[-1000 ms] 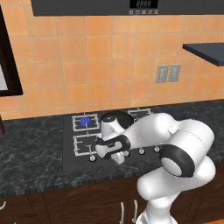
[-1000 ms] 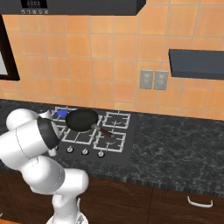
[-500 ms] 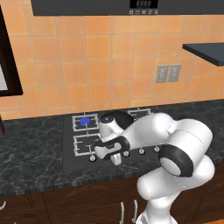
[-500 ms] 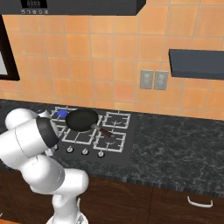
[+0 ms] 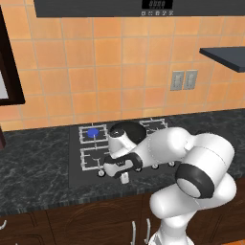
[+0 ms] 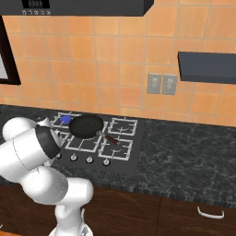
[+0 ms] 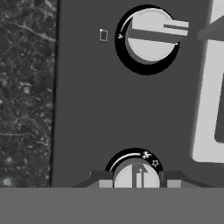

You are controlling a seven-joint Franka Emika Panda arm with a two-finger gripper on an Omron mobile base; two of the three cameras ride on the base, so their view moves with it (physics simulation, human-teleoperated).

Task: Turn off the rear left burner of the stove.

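The rear left burner (image 5: 93, 132) glows blue at 10 o'clock from my gripper (image 5: 123, 177). In the hand view, my fingertips (image 7: 105, 183) stand on both sides of a knob (image 7: 136, 175) on the stove (image 7: 96, 100), jaws open around it, gripping nothing.

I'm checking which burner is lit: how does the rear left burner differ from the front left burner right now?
The rear left burner glows blue at its centre; the front left burner is plain dark. The rear one sits toward the tiled wall, the front one by the knobs, close to the gripper. Both have square silver-grey grates on the stove.
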